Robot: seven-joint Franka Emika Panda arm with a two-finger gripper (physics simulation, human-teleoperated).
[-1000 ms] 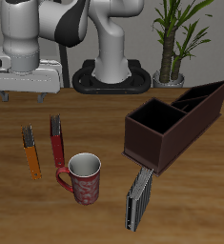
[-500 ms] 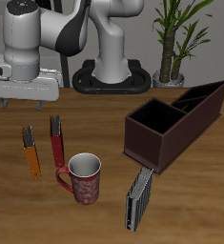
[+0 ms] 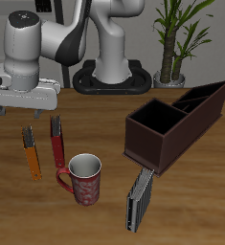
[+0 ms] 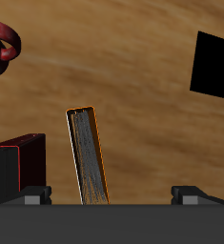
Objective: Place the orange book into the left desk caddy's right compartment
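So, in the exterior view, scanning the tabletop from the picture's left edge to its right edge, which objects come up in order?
orange book → dark red book → red mug → black-grey book → left desk caddy. The gripper hangs above the two books at the start.

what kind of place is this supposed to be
Most likely a simulated desk or study setup. A wooden table holds a left desk caddy, an orange book beside a dark red book, and a mug, with a potted plant at the back.
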